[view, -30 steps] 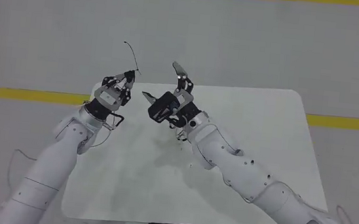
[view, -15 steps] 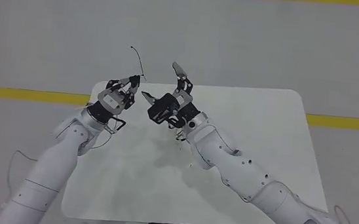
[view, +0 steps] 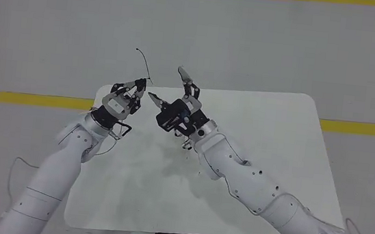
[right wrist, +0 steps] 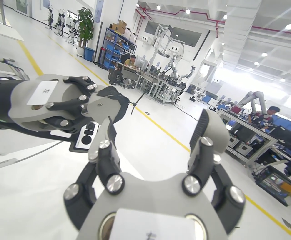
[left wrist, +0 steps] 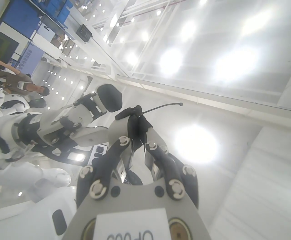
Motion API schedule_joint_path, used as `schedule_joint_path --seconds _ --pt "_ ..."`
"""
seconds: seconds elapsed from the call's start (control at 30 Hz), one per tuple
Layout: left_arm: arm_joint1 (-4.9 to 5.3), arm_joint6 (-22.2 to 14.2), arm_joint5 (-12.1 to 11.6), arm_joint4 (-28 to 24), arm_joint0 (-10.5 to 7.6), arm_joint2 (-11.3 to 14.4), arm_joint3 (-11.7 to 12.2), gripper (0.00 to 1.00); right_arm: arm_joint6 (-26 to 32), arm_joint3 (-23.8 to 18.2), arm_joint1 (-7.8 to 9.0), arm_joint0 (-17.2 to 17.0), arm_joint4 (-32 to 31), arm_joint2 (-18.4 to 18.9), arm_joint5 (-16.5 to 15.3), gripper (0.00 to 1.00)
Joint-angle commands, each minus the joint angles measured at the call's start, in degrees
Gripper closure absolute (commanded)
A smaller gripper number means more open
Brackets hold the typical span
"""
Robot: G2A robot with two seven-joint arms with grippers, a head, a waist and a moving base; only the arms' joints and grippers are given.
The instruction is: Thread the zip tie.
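Note:
A thin black zip tie (view: 144, 63) sticks up out of my left gripper (view: 139, 84), which is shut on its lower end above the table's far left corner. In the left wrist view the tie (left wrist: 163, 106) juts out sideways from the pinched fingertips (left wrist: 136, 113). My right gripper (view: 167, 84) is open, just to the right of the left one, with nothing between its fingers. In the right wrist view the open right gripper (right wrist: 159, 127) faces the left gripper (right wrist: 122, 102), and the zip tie (right wrist: 138, 99) shows just beyond it. The two grippers stay slightly apart.
The white table (view: 268, 139) lies under both arms. A yellow floor line (view: 31, 98) runs past its far edge. Benches and other machines (right wrist: 159, 77) stand far off in the room.
My left gripper has moved right with the zip tie, closer to the right gripper. The right gripper has edged slightly towards it and stays open.

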Motion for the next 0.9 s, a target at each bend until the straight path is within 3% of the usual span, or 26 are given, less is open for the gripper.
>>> schedule_joint_path --seconds 0.0,0.13,0.73,0.87 --pt "0.0 0.0 0.0 0.0 0.0 0.0 0.0 1.0 -0.14 0.23 -0.31 -0.17 -0.22 0.21 -0.41 0.54" --pt "0.0 0.0 0.0 0.0 0.0 0.0 0.0 1.0 -0.32 0.74 -0.9 -0.38 -0.59 0.58 -1.29 0.61" --pt "0.0 0.0 0.0 0.0 0.0 0.0 0.0 1.0 -1.03 2.38 -2.24 -0.07 -0.59 0.81 -3.0 0.67" --pt "0.0 0.0 0.0 0.0 0.0 0.0 0.0 1.0 -1.25 2.51 -2.38 -0.01 -0.59 0.8 -3.04 0.74"
